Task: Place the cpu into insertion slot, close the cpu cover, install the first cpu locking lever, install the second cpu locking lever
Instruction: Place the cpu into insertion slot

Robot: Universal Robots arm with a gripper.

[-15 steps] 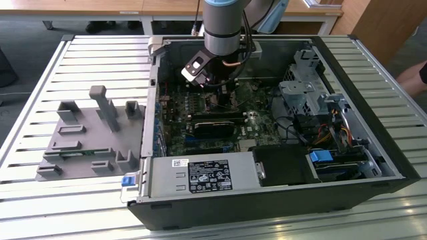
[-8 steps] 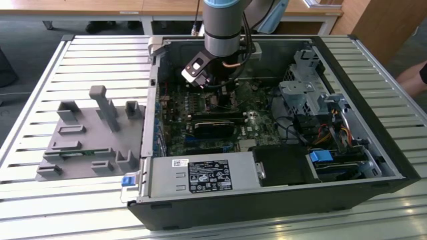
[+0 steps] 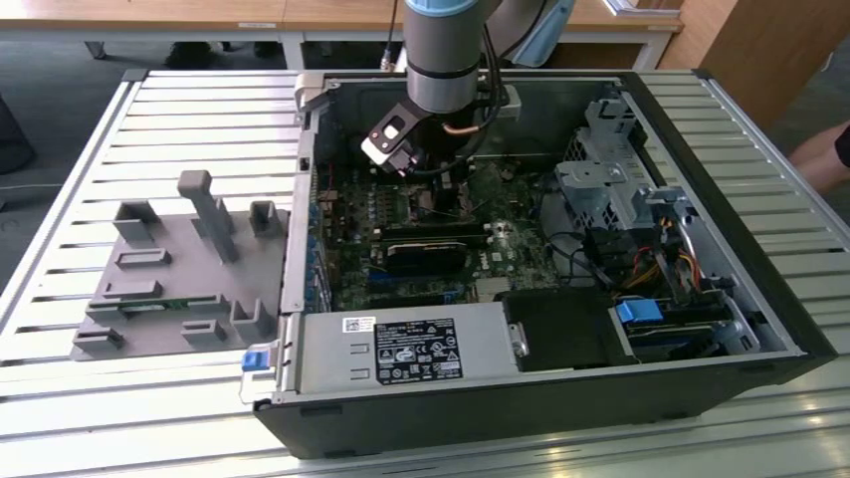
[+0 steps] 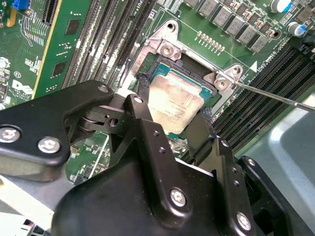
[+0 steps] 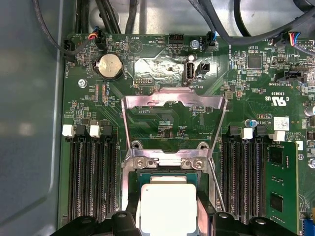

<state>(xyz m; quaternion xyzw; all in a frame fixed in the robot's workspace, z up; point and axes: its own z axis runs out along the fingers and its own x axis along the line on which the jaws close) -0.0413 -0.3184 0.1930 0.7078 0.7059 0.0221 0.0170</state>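
Inside the open computer case (image 3: 531, 403), the gripper (image 4: 170, 120) clamps the cpu (image 4: 174, 98), right over the insertion slot (image 4: 161, 63).

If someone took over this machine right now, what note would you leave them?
Gripper: shut on the cpu, holding it at the insertion slot; I can't tell if it is fully seated.
The cpu cover: flipped open, away from the slot.
One locking lever: unlatched, sticking out sideways.
Not done: cover closed, both levers installed.
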